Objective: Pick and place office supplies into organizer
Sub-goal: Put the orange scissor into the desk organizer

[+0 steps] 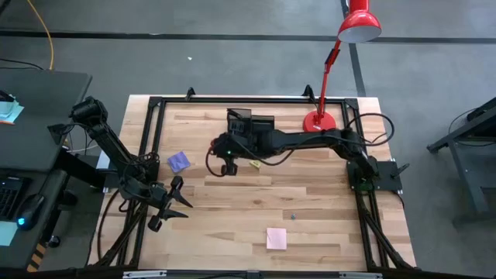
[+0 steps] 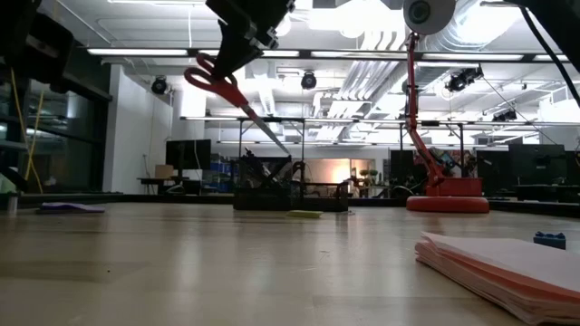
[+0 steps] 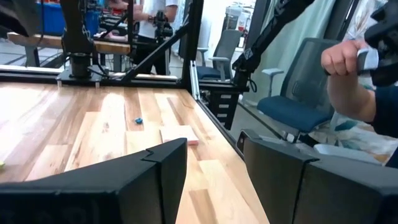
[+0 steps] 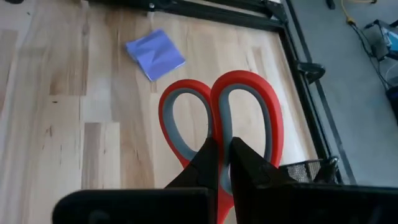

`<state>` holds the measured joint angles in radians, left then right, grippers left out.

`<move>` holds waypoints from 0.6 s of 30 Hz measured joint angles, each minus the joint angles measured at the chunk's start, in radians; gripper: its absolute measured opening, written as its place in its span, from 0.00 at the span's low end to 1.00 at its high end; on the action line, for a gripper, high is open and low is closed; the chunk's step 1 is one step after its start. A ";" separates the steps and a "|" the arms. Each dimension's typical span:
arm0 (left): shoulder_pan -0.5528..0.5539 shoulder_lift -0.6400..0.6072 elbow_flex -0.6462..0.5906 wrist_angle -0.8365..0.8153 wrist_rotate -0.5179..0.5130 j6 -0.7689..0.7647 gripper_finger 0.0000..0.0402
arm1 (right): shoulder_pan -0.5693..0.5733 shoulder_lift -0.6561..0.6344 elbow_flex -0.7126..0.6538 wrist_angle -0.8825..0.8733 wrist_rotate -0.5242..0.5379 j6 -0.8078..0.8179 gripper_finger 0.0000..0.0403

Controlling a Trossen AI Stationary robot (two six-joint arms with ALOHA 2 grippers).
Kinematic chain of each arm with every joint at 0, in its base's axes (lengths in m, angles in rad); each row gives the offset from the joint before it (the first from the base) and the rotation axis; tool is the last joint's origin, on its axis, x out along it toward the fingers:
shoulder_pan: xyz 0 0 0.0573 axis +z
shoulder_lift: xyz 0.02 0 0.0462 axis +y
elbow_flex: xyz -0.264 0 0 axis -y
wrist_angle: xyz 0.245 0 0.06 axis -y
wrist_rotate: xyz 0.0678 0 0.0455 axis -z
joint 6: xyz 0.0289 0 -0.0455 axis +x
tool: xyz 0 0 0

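Observation:
The red-handled scissors hang high over the table in my right gripper, which is shut on them just left of the black organizer. The blades slant down toward the organizer. A purple note pad lies flat left of that gripper, and a pink note pad lies flat near the table's near edge. A tiny yellow piece rests in front of the organizer. My left gripper waits open at the table's left side, touching nothing. My right gripper pinches the scissors between its two fingers where the two red handle loops meet. The fingers come from above, pointing down. The scissors are lifted clear and tilted, handles higher, blades pointing down toward the organizer.
A red desk lamp stands with its round base right of the organizer, on the far right part of the table. A small blue item lies near the pink pad. A black frame rail rims the table. A person's hand shows beyond the table's edge.

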<state>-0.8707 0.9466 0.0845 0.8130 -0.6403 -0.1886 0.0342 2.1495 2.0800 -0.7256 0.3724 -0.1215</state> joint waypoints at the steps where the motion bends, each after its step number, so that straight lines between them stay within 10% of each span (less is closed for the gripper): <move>1: 0.000 0.000 0.000 -0.004 0.000 -0.001 0.37 | -0.003 -0.001 0.000 0.004 -0.001 -0.009 0.00; 18: 0.000 0.000 0.000 -0.015 -0.004 -0.006 0.37 | 0.002 -0.015 -0.086 0.327 -0.052 -0.048 0.00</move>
<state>-0.8707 0.9466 0.0845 0.7977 -0.6446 -0.1944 0.0361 2.1340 1.9943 -0.3986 0.3204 -0.1700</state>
